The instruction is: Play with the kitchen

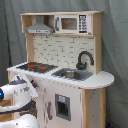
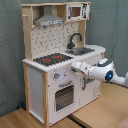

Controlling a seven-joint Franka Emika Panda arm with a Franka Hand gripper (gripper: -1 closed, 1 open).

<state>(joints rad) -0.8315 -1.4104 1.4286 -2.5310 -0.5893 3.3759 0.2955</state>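
Pincer (image 2: 75,67) at the kitchen (image 2: 45,75) front, beside the hob; grip apparently indiscernible.

Kitchen (image 2: 37,87): matt white panels, pale wood frame. Hob (image 1: 37,66) black, glossy, red rings. Faucet (image 1: 84,59) glossy black plastic. Sink (image 1: 72,74) dull metal look. Hood (image 2: 49,21) matt grey. Arm (image 2: 102,70) smooth glossy white plastic. Table (image 2: 107,107) light wood.

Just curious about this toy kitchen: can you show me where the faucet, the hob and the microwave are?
faucet (image 1: 85,57), first exterior view, on its black curved neck.
hob (image 2: 52,59), second exterior view, on the black top by the red rings.
microwave (image 1: 73,23), first exterior view, on its door.
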